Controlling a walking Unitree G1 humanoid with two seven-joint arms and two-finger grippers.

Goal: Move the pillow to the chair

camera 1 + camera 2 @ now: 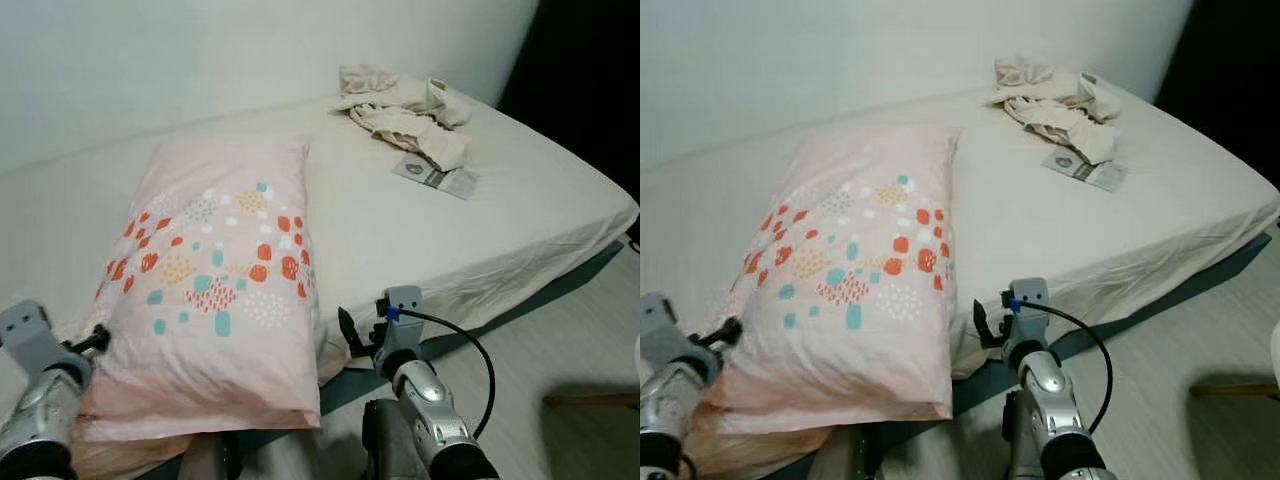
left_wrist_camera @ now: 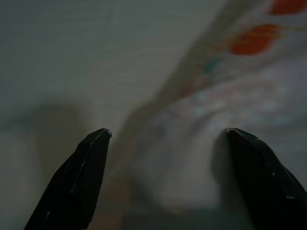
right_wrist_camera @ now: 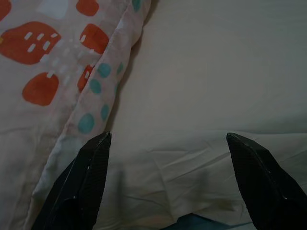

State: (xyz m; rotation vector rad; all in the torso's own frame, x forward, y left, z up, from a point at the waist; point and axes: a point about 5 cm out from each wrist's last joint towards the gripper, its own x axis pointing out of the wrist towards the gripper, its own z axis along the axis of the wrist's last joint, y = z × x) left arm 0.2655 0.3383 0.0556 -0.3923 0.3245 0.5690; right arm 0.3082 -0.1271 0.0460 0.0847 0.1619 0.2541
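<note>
In the left eye view the patterned pillow (image 1: 215, 285) lies lower left on the bed (image 1: 520, 215), long axis running from bottom edge toward the wall. Reaching is in hand: the left hand (image 1: 100, 340) and right hand (image 1: 345, 330) flank it.

Both wrist views show fingers spread wide, empty; next, both must close in on the pillow's sides.

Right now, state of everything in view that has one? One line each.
pillow: lying flat on the bed, near its front edge, not gripped.
left gripper: open, at the pillow's left side.
right gripper: open, beside the pillow's right edge, over the sheet.
clothes: crumpled in a heap at the bed's far corner.
packet: lying flat beside the clothes.
bed: sheet on, wrinkled along the front edge.
</note>
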